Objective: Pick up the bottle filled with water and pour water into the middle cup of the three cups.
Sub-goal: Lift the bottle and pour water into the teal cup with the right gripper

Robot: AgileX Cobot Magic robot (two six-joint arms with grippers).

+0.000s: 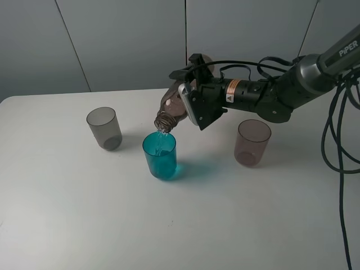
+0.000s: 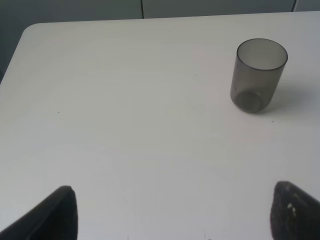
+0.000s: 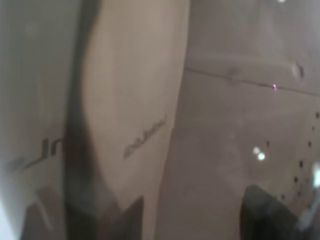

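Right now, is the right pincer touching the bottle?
Touching. The exterior high view shows the right pincer clamped around the bottle, holding it tilted midair.

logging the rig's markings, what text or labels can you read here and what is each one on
"PiPER": on the right arm, exterior high view.
Sticker on that arm's wrist: too small to read.
Lettering on the bottle, right wrist view: too blurred to read.

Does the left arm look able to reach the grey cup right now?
Probably yes: the grey cup stands alone on bare table ahead of the open left gripper, with nothing between them.
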